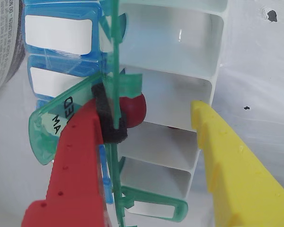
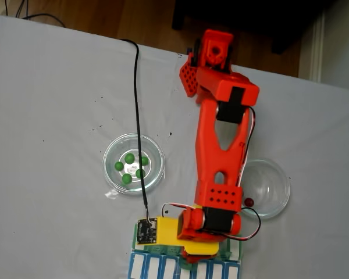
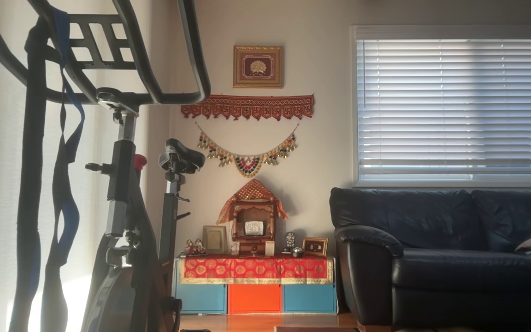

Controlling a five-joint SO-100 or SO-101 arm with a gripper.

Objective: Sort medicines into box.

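hand spread over box | red ball against its red finger | risk: ball clings to the foam pad, rolls into the wrong compartment

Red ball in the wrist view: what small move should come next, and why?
Probably a slight lift away: the gripper is open, and the red ball sits ungripped beside the black pad, over the open compartments of the box.

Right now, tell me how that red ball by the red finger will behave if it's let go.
The red ball is round and glossy, so it would probably roll or bounce freely. It looks small and likely light beside the gripper. With the jaws wide apart above the box, it should drop into a white compartment, though a deflection off the green lid seems possible.
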